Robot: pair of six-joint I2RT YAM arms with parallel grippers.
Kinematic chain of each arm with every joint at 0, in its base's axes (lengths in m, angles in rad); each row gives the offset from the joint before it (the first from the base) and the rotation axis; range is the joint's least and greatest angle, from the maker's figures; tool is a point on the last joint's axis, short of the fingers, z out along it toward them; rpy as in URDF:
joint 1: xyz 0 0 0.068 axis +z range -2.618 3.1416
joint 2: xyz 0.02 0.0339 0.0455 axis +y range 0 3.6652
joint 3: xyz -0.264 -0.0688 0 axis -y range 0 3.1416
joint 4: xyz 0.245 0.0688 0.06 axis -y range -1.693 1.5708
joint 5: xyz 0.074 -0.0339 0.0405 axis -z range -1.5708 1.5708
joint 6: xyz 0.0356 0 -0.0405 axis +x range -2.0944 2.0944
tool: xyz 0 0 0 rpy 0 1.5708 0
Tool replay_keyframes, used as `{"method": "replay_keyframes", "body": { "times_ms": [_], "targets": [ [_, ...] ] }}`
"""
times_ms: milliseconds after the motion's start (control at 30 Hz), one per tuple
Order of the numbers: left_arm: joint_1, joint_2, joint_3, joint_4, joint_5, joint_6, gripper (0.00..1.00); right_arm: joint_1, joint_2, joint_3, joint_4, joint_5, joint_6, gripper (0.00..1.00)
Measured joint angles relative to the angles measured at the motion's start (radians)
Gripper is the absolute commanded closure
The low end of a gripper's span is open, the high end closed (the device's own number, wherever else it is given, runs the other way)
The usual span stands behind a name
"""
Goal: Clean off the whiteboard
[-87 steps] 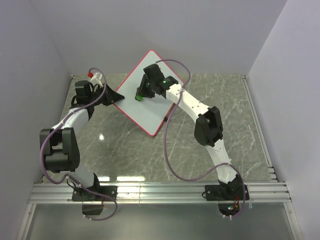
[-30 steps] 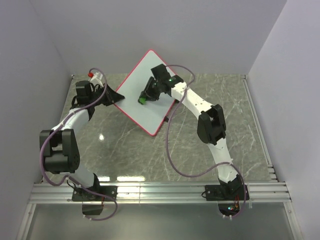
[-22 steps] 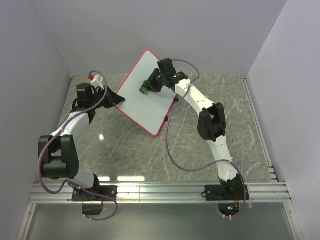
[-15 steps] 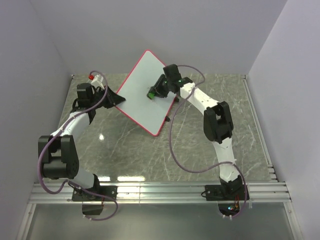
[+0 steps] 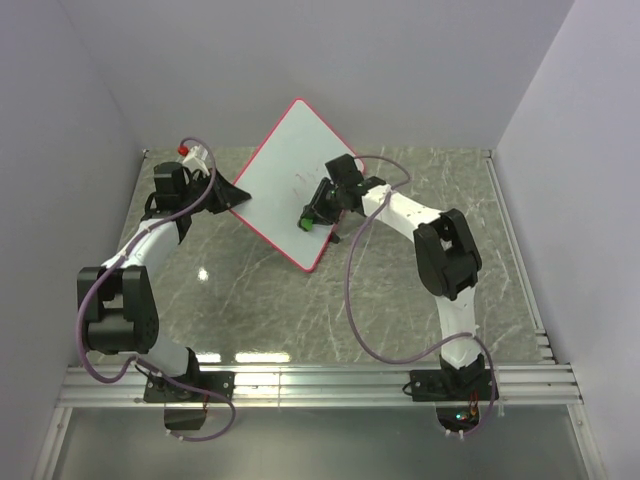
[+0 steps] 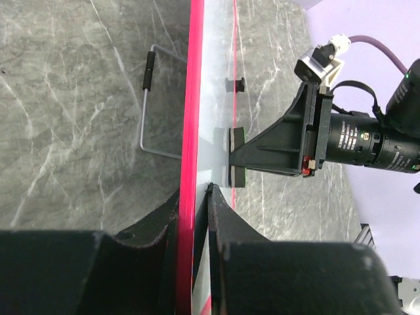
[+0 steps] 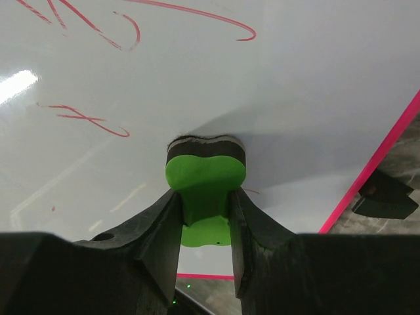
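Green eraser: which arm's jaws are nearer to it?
Right. The right jaws are shut on the eraser, pressing it against the whiteboard. The left jaws clamp the board's left edge, apart from the eraser.

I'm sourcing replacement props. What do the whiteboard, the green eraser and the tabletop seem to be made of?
Whiteboard: glossy white coated sheet, judging by the light glare; its pink-red rim looks plastic. Eraser: matte green moulded plastic body, with a dark fuzzy felt-like pad against the board. Table: grey-green veined marble look, polished, with reflections; real stone or laminate, I cannot tell.
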Motion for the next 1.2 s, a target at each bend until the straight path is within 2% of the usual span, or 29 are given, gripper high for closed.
{"method": "replay_keyframes", "body": {
  "times_ms": [100,200,333,400,567,733,867,1033,1200],
  "targets": [
    [0.000,0.000,0.000,0.000,-0.001,0.000,1.00,0.000,0.032,0.076,-0.072,-0.014,-0.002,1.00],
    [0.000,0.000,0.000,0.000,-0.005,0.000,1.00,0.000,0.099,0.233,-0.173,-0.037,-0.003,1.00],
    [0.000,-0.001,0.000,-0.002,-0.011,-0.002,1.00,-0.003,0.235,0.543,-0.309,-0.063,0.018,1.00],
    [0.000,-0.001,-0.002,-0.003,-0.011,-0.003,1.00,-0.012,0.288,0.660,-0.299,-0.068,0.046,1.00],
    [-0.003,-0.015,-0.014,-0.008,-0.014,-0.004,1.00,-0.051,0.322,0.686,-0.186,-0.080,0.136,1.00],
    [-0.012,-0.038,-0.037,-0.009,-0.021,-0.011,1.00,-0.097,0.367,0.736,-0.194,-0.067,0.156,1.00],
    [-0.018,-0.043,-0.044,-0.018,-0.019,-0.018,1.00,-0.106,0.341,0.669,-0.188,-0.043,0.139,1.00],
    [-0.020,-0.043,-0.043,-0.018,-0.014,-0.017,1.00,-0.104,0.198,0.377,-0.163,-0.014,0.085,1.00],
    [-0.020,-0.043,-0.043,-0.016,-0.015,-0.014,1.00,-0.102,0.103,0.167,-0.174,-0.042,0.046,1.00]
  ]
}}
